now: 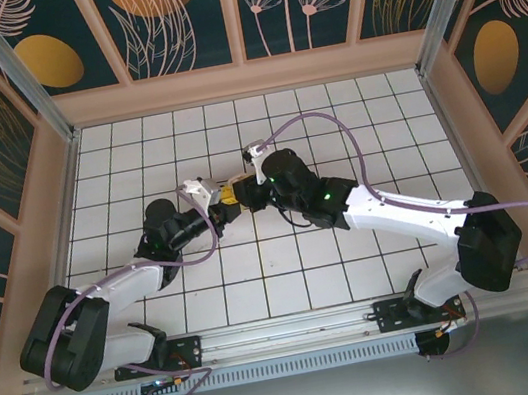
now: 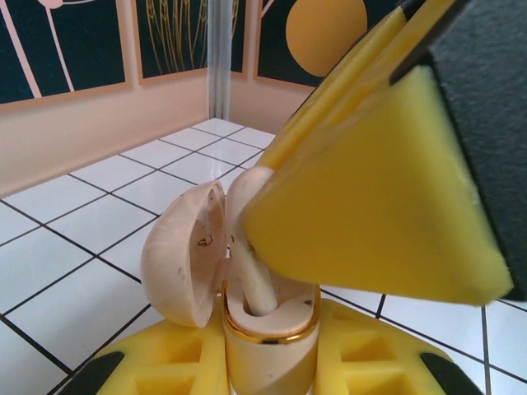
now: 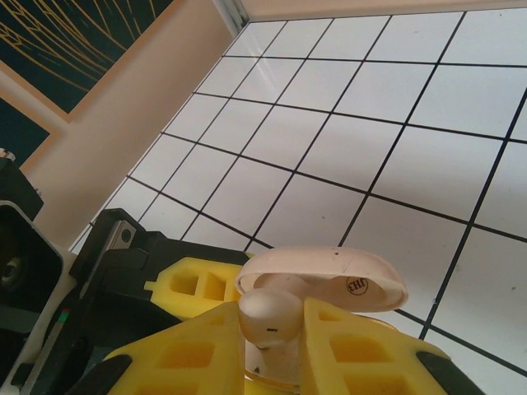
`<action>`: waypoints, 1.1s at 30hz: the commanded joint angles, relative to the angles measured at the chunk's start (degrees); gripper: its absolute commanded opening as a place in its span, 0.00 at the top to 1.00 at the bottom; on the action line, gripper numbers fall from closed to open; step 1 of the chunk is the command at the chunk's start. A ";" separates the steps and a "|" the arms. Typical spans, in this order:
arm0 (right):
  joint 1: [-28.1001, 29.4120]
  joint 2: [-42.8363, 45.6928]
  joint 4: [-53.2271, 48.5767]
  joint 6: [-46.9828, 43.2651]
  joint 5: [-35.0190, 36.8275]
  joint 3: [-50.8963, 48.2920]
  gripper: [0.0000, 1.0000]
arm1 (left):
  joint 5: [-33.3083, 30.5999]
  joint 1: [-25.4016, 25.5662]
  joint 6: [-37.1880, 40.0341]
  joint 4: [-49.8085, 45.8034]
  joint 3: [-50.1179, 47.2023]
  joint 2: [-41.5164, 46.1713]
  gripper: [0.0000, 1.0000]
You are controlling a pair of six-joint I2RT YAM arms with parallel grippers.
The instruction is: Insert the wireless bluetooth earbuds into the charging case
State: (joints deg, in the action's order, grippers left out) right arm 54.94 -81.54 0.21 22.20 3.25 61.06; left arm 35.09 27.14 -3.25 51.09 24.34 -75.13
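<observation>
The pinkish-beige charging case [image 2: 268, 350] with a gold rim stands upright, and my left gripper [image 2: 268, 366] is shut on its body. Its lid [image 2: 183, 255] hangs open to the left. My right gripper [image 3: 276, 350] is shut on a beige earbud [image 3: 270, 317], whose stem [image 2: 257, 284] reaches down into the case's recess. The open lid [image 3: 329, 276] shows just behind the earbud. One yellow finger [image 2: 370, 206] of the right gripper looms over the case. From above, the left gripper [image 1: 227, 202] and right gripper [image 1: 251, 194] meet over the middle of the table.
The white tiled table [image 1: 333, 125] spreads around the meeting point. Beige walls [image 1: 244, 79] with dark patterned panels close it in at the back and sides. A metal corner post [image 2: 218, 58] stands at the far corner.
</observation>
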 commanded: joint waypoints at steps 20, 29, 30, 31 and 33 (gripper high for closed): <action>0.99 -1.14 -5.78 -4.35 -2.07 2.93 0.77 | 0.45 0.41 2.71 -0.75 3.10 3.15 0.81; -0.06 -1.31 -7.24 -4.01 -4.53 4.15 0.75 | 0.79 0.46 5.47 -3.10 3.40 3.33 0.81; -0.29 -1.37 -7.23 -3.93 -5.04 4.35 0.75 | 0.80 0.46 6.10 -3.73 3.52 3.33 0.81; -0.54 -1.48 -7.26 -3.74 -5.53 4.48 0.75 | 0.71 0.46 6.57 -4.20 3.68 3.28 0.81; -1.01 -1.76 -7.41 -3.49 -6.35 4.92 0.75 | 0.75 0.45 7.69 -5.00 3.70 3.33 0.81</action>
State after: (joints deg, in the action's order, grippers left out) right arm 54.26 -82.15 -5.76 18.72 -0.03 63.66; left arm 34.61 27.33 1.45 45.36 25.65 -73.21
